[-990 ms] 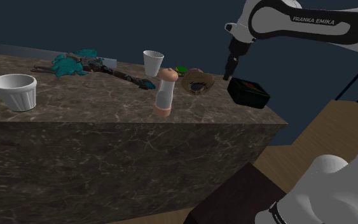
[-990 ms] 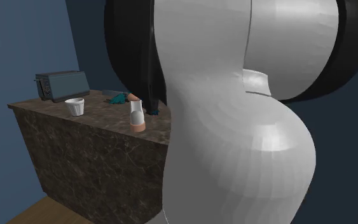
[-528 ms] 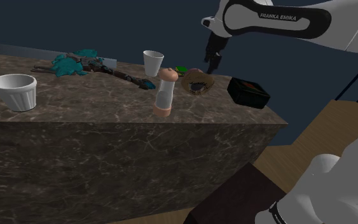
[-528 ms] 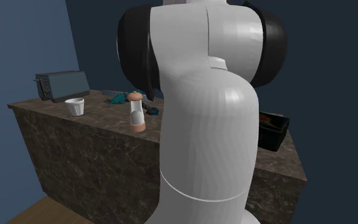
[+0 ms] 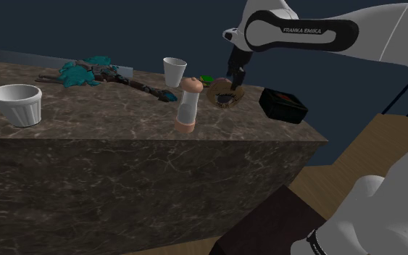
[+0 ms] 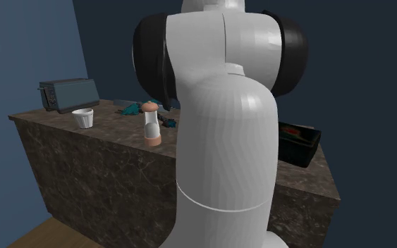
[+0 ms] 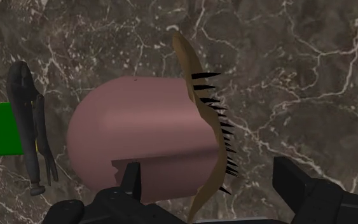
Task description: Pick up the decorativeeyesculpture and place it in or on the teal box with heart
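Note:
The eye sculpture point(image 5: 224, 93) lies on the dark marble counter point(image 5: 122, 119), between a grinder and a dark box. In the wrist view it is a pink dome point(image 7: 139, 146) with a brown lid fringed with black lashes. My gripper point(image 5: 235, 78) hangs just above it, open. In the wrist view the gripper point(image 7: 212, 188) has one finger over the pink dome and the other past the lashed edge, neither touching. The box point(image 5: 282, 105) looks black with something red inside and sits near the counter's right end; it is also in the second exterior view point(image 6: 299, 143).
A pinkish grinder point(image 5: 187, 106) stands upright in front. A white cup point(image 5: 174, 71), a green object point(image 5: 206, 79), teal items point(image 5: 82, 72) and a ribbed white cup point(image 5: 15, 103) line the counter. A toaster point(image 6: 66, 94) stands at the far end. A dark tool point(image 7: 28, 130) lies beside the sculpture.
The arm swung from above the dark box to the shoulder view's left and came down over the eye sculpture. Nothing on the counter moved.

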